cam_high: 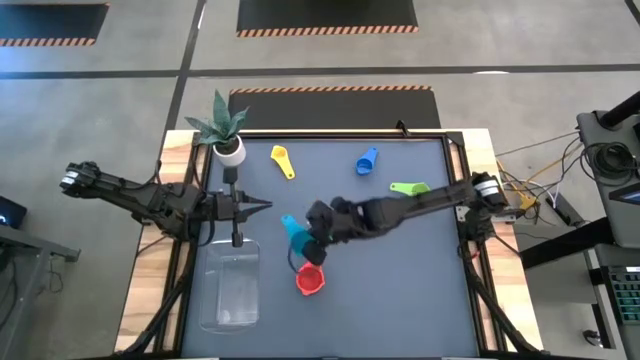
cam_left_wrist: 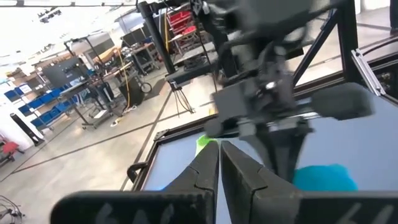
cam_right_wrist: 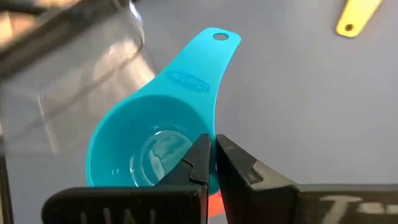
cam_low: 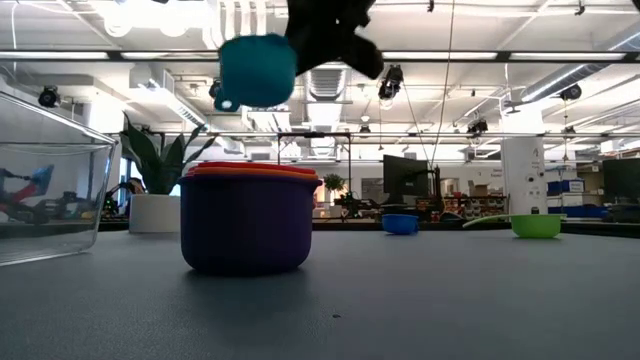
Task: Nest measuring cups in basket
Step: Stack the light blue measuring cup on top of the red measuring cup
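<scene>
- Right wrist view: the right hand (cam_right_wrist: 211, 163) has its fingers pressed together on the rim of the teal cup (cam_right_wrist: 163, 143), pinching its wall; the cup's handle points away from the hand, and something red-orange shows just under the cup's rim
- High view: the right hand (cam_high: 318, 240) is over the middle of the worktop (cam_high: 400, 290), with the teal cup (cam_high: 295, 235) beside it; the red cup (cam_high: 310, 280) sits just below it on the worktop, near the basket's corner
- Low view: the teal cup (cam_low: 256, 70) hangs in the air, clear of the stack; beneath it a purple cup (cam_low: 246, 220) stands on the worktop with orange and red rims showing at its top
- Left hand (cam_high: 262, 206): fingers pressed together, holding nothing, poised over the worktop's left part just above the basket (cam_high: 230, 290)
- Basket: clear, at the worktop's left front; whether anything lies in it I cannot tell
- Farther out: the yellow cup (cam_high: 283, 160), blue cup (cam_high: 366, 162) and green cup (cam_high: 408, 188) lie apart toward the far edge; a potted plant (cam_high: 222, 128) stands at the far left corner
</scene>
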Robot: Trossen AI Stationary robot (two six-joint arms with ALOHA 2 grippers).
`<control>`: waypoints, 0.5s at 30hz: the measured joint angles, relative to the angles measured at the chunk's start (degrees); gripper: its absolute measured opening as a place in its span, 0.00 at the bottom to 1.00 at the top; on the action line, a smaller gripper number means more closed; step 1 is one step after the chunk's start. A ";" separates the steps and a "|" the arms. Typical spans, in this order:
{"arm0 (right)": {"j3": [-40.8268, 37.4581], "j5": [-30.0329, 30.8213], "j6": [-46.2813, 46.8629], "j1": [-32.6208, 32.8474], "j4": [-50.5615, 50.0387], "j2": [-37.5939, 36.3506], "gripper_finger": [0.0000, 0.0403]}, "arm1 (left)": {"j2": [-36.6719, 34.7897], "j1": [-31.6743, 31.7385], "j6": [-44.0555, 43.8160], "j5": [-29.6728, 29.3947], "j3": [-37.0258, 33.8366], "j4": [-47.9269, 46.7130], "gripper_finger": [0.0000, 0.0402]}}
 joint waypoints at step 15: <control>-3.65 24.59 33.59 12.15 3.33 0.59 0.02 | 0.18 0.00 1.05 0.01 0.87 0.62 0.00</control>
